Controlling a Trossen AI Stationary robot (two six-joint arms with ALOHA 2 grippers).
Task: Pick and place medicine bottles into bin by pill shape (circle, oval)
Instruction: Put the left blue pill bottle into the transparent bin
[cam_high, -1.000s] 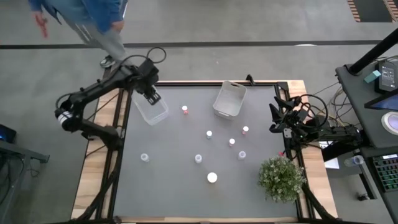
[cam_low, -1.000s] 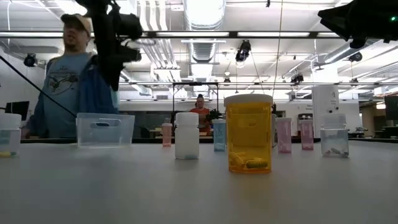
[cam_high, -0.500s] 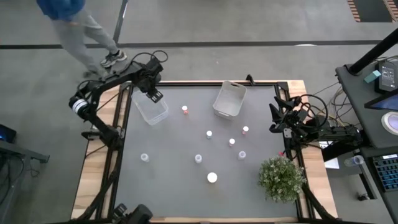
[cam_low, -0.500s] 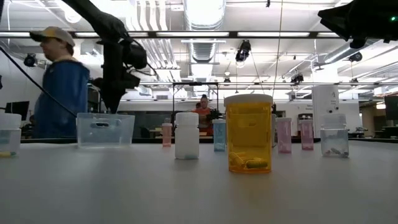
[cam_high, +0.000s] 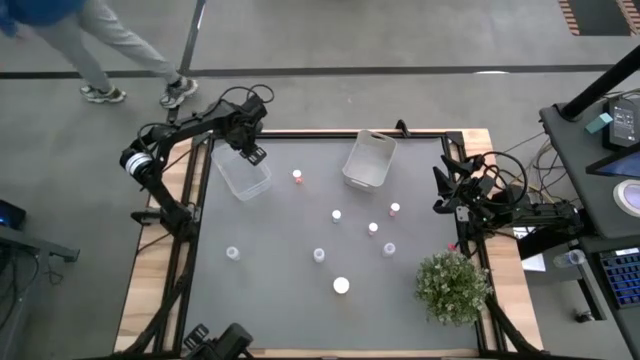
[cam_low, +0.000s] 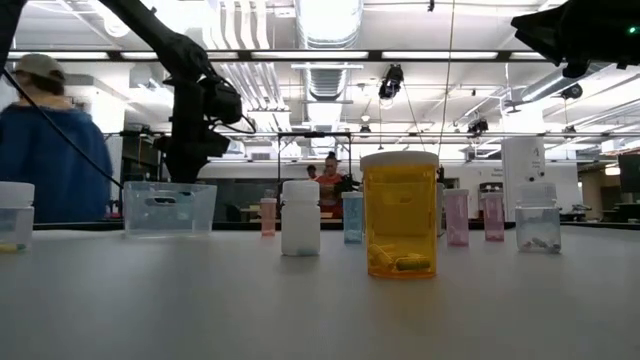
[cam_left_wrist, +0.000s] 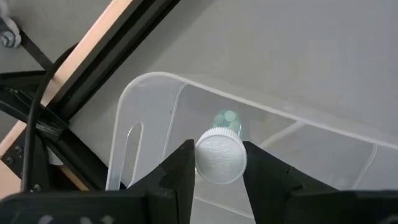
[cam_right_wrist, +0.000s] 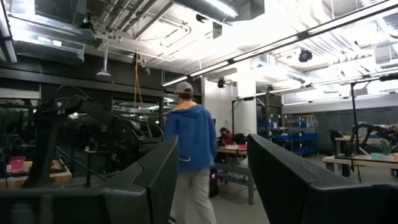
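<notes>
The left gripper (cam_left_wrist: 219, 163) hangs over the clear bin (cam_high: 243, 172) at the far left of the grey table (cam_high: 280, 250), its fingers clenched on a white-capped bottle (cam_left_wrist: 221, 155) that is held above the bin's open top. A second bin (cam_high: 368, 161) sits tilted at the far middle of the table.

The other medicine bottles stand loose on the mat: a white-capped red one (cam_high: 298, 177) between the bins, white-capped ones (cam_high: 336, 215) around the middle, one at the near left (cam_high: 232, 253), and a wider white one (cam_high: 341, 286) nearest.

In the low view an amber bottle (cam_low: 400, 213) stands closest.

The right gripper (cam_right_wrist: 208, 180) rests released off the table's right edge, beyond a bushy plant (cam_high: 452, 285).

A person (cam_right_wrist: 194, 162) walks past the table's far side.
</notes>
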